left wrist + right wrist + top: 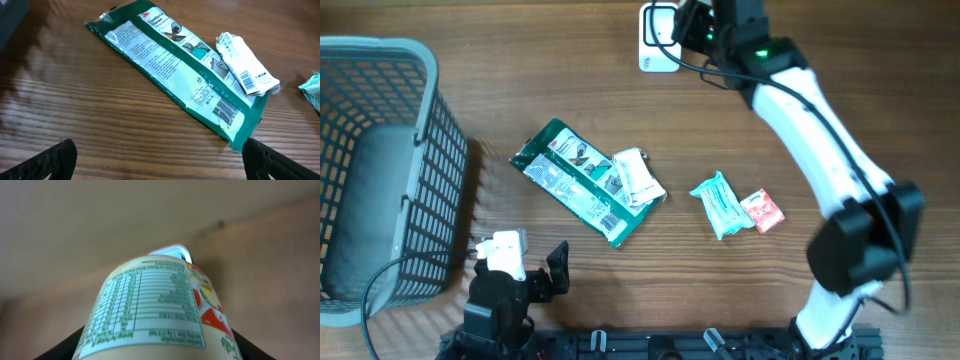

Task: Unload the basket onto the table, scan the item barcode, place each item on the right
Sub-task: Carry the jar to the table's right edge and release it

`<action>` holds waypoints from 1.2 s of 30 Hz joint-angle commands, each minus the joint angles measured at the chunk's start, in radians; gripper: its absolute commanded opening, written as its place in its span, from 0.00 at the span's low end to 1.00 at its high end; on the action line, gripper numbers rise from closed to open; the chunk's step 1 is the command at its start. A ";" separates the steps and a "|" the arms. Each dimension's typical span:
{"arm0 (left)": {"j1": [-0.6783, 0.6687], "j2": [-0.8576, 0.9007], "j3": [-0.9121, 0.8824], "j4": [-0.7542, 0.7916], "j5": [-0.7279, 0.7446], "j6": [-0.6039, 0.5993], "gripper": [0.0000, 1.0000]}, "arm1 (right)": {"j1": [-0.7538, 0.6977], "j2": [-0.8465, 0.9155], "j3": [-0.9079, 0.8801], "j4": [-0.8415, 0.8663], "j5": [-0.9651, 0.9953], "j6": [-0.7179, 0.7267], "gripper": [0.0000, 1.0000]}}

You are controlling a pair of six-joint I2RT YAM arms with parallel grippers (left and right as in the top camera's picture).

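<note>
The bottle [150, 310] sits between the fingers of the right gripper [157, 347], which grasp it from either side. Its nutrition panel faces the wrist camera and its cap end points back toward the wrist. No barcode shows on that face, so the code is probably further round the label. In the overhead view the right arm reaches to the far edge of the table [470, 40] and holds the bottle just beside a white scanner unit [655, 45]. The bottle itself is hidden there under the wrist.

To do this step well, the wrist should roll slowly until the barcode squarely faces the scanner window. It should then hold steady, close but not touching, with the grip firm enough that the round body does not twist or slip.

Mid-table lie a green glove packet [582, 180] with a white packet [638, 178] resting on its end, a teal pouch [720, 203] and a red sachet [763, 211]. A basket [440, 170] stands on the left. The left gripper [160, 165] hangs spread wide and empty near the green packet
</note>
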 commanded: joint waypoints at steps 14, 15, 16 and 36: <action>-0.005 -0.004 -0.001 0.002 0.003 -0.008 1.00 | 0.035 0.340 0.024 0.591 -0.009 -0.004 0.62; -0.005 -0.004 -0.001 0.002 0.003 -0.008 1.00 | 0.025 0.328 0.029 0.578 -0.027 -0.009 0.62; -0.005 -0.004 -0.001 0.002 0.003 -0.008 1.00 | 0.013 0.307 0.029 0.548 -0.029 0.003 0.60; -0.005 -0.004 -0.001 0.002 0.003 -0.008 1.00 | -1.126 0.164 0.023 -0.525 0.015 -0.051 0.61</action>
